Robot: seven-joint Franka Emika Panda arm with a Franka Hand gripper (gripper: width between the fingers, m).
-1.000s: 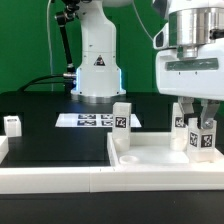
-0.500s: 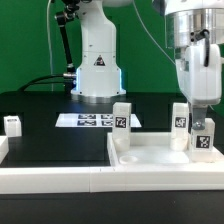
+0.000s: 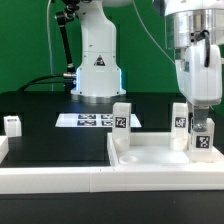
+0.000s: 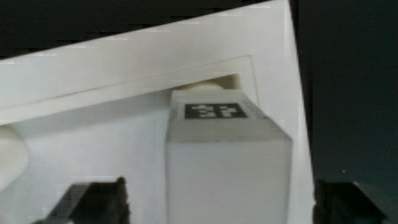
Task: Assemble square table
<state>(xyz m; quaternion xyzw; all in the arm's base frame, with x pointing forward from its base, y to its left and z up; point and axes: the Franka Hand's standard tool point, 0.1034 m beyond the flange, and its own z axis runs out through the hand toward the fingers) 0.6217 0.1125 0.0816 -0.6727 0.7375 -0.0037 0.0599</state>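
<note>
The white tabletop (image 3: 150, 156) lies rim-up at the front right. Two legs stand on its far corners, one (image 3: 121, 118) towards the exterior view's left and one (image 3: 180, 117) to its right. A third leg (image 3: 203, 141) stands on the near right corner. My gripper (image 3: 203, 128) is straight above this leg, fingers down on either side of it. In the wrist view the leg (image 4: 228, 160) with its tag stands in the tabletop's corner (image 4: 107, 90). My gripper (image 4: 219, 205) straddles it, open, with a thin gap showing at each finger. A fourth leg (image 3: 12, 124) lies loose at far left.
The marker board (image 3: 85, 120) lies on the black mat in front of the robot base (image 3: 97, 62). A long white border bar (image 3: 50, 178) runs along the front edge, left of the tabletop.
My gripper has turned a little over the near right leg since one second ago. My fingers have opened wider in the last half second.
</note>
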